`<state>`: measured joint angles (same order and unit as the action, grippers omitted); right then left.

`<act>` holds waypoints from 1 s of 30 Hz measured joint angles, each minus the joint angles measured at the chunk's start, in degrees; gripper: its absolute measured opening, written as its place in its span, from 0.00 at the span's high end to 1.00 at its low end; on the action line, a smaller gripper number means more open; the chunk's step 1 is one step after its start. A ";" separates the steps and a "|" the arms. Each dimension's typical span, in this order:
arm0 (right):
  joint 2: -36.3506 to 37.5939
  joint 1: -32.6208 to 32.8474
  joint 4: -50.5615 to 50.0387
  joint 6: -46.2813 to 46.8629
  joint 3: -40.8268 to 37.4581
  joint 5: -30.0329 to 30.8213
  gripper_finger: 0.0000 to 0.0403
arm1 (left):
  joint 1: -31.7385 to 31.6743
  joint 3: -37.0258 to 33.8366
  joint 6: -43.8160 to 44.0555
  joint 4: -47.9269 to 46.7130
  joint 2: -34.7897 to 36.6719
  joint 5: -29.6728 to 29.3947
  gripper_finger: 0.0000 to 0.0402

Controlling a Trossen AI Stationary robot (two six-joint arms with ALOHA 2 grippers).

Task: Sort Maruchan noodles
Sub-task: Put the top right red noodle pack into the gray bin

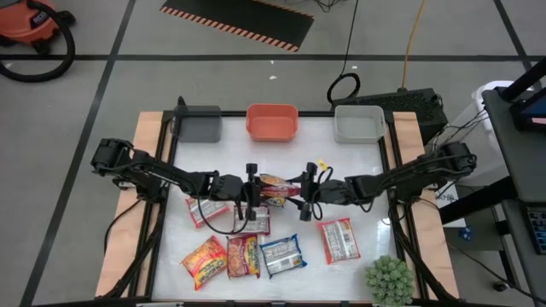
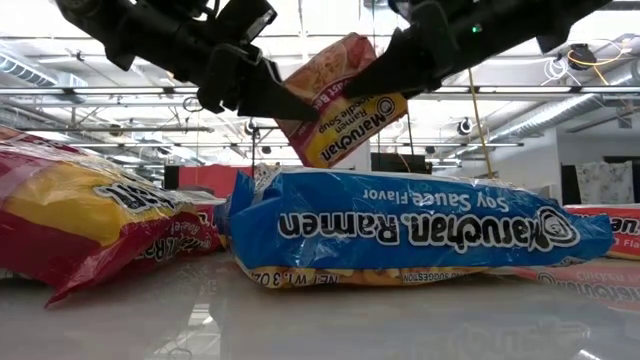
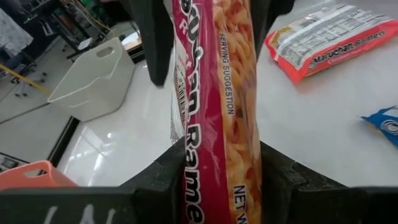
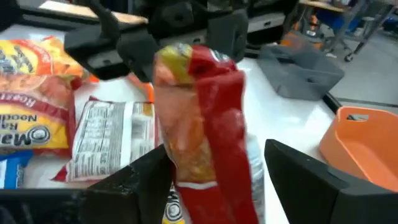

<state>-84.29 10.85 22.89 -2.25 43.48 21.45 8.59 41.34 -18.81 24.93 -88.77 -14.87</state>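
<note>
A red and orange-yellow Maruchan packet (image 1: 275, 186) hangs in the air over the table's middle, between my two grippers. My left gripper (image 1: 253, 192) is shut on its left end. My right gripper (image 1: 305, 198) is open at its right end. In the right wrist view its fingers (image 4: 143, 177) stand on either side of the packet (image 4: 199, 112), with a gap showing at one finger. Several more packets lie flat on the near half of the table: an orange-yellow one (image 1: 205, 260), a blue one (image 1: 281, 254) and a red-and-white one (image 1: 339, 240). My left gripper pinches the packet's left end (image 3: 217, 180) between its two fingers (image 3: 163, 180), coming level from the table's left. The packet stands on edge, lifted clear of the table. In the low view it is tilted (image 2: 340, 100), with its right end higher.
Three bins stand along the far edge: dark grey (image 1: 198, 124), orange (image 1: 271, 122) and light grey (image 1: 358, 124). A green spiky plant (image 1: 390, 280) sits at the near right corner. Two more packets (image 1: 205, 211) (image 1: 249, 220) lie under and beside my left gripper. Bare table lies between the grippers and the bins.
</note>
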 joint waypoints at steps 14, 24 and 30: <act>-0.51 -2.25 0.31 -2.02 0.07 -5.40 0.75 | 0.19 0.00 3.55 -1.27 0.07 -0.87 0.58; -0.49 -4.06 -2.61 -1.45 0.07 -4.99 0.72 | 1.47 0.00 6.32 -3.96 0.35 -9.82 0.31; 2.84 -7.75 -8.94 -0.01 0.07 -5.14 0.75 | 2.58 -0.04 5.02 -10.85 2.75 -20.13 0.23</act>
<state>-81.45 3.10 13.94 -2.26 43.55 16.32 11.17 41.30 -13.78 14.08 -86.02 -35.01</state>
